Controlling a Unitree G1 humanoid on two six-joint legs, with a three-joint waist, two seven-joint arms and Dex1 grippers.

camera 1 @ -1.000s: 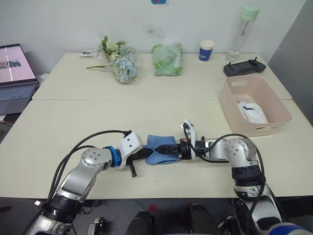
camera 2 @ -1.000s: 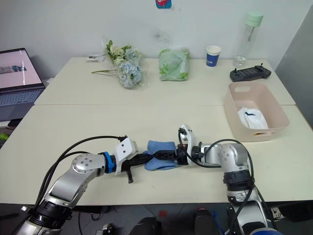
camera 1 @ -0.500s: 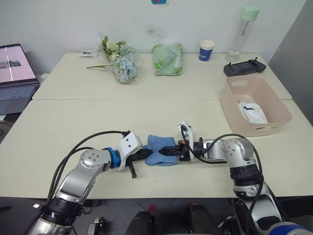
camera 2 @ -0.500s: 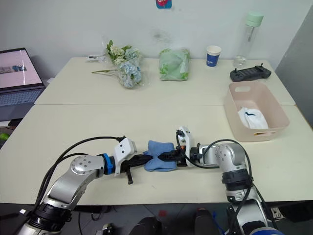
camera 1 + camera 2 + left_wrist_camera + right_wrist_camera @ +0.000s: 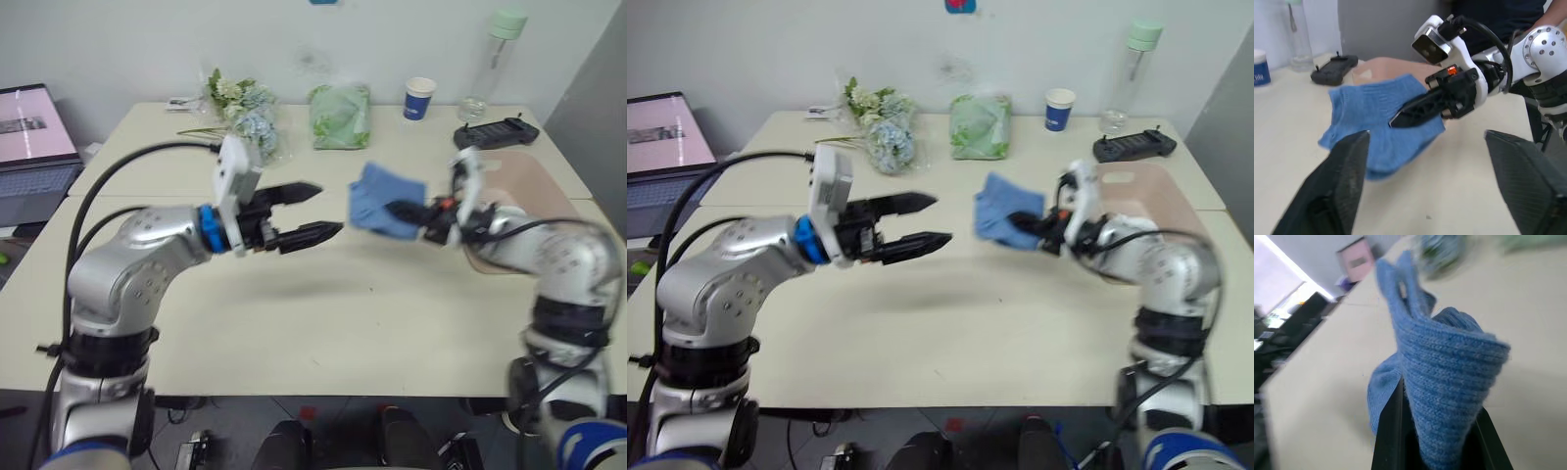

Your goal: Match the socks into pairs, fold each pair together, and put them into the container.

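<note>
Blue folded socks hang above the table, pinched in the right gripper just right of centre frame. Left of them the left gripper hovers spread and empty. The pink container sits at right.

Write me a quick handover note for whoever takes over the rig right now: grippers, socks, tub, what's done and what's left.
Right gripper: shut on the folded light blue socks, held in the air above the table, short of the pink tub.
Left gripper: open, holding nothing, raised over the table and pointing toward the blue socks.
Done: the blue pair is folded and lifted off the table.
Left: carry the blue pair over the tub and let go. The tub's inside is hidden behind the right arm, so check what is already in it.
</note>
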